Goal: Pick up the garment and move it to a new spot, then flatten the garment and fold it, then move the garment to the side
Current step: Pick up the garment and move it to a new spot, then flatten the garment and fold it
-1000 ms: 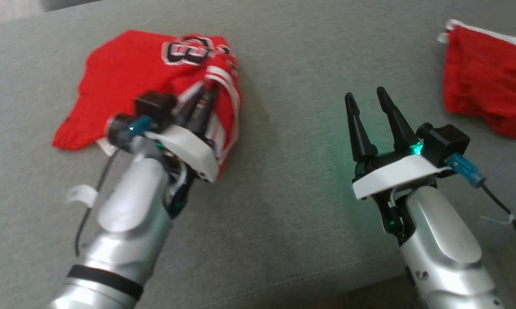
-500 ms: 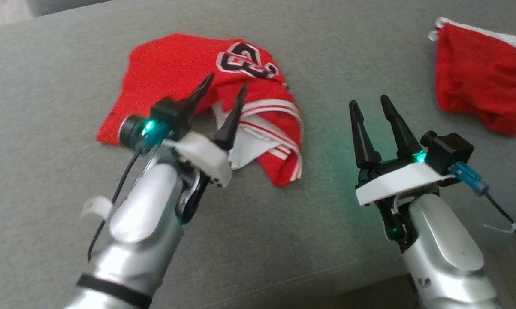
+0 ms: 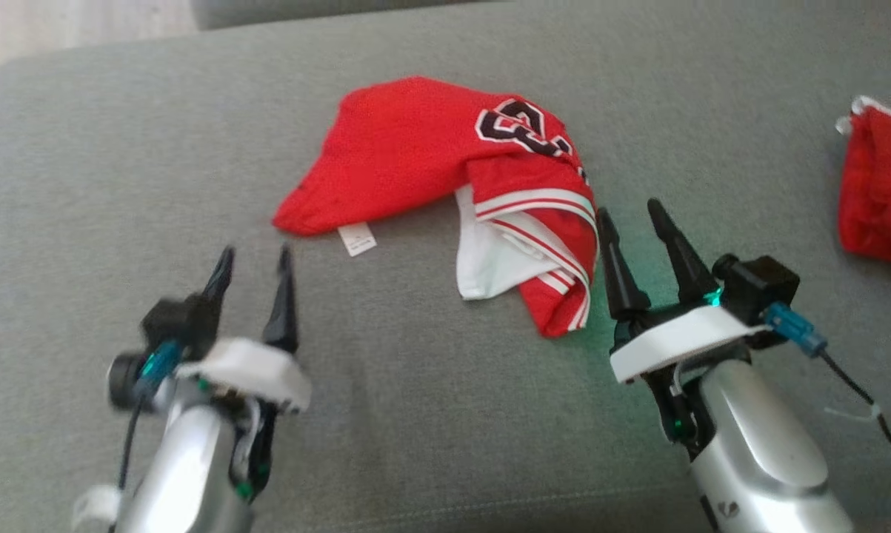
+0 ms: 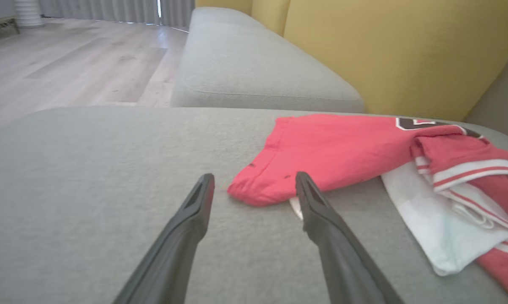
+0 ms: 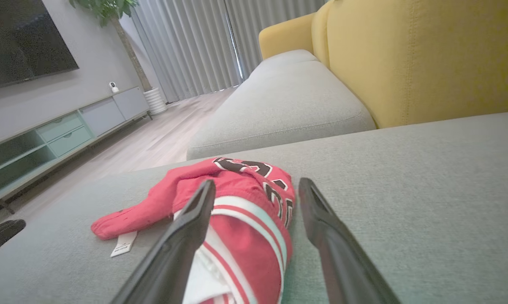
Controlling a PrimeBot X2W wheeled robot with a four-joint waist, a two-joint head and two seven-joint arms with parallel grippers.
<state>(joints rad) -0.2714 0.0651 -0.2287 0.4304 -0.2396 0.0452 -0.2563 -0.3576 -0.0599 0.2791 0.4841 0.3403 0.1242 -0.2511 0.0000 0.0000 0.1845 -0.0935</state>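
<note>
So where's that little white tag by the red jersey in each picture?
Head view: white tag left of centre, under the red jersey's lower-left corner.
Left wrist view: centre, half hidden behind a finger of the left gripper.
Right wrist view: lower left, lying on the grey cushion.
Shared landmark: the jersey's black number, in all three.
</note>
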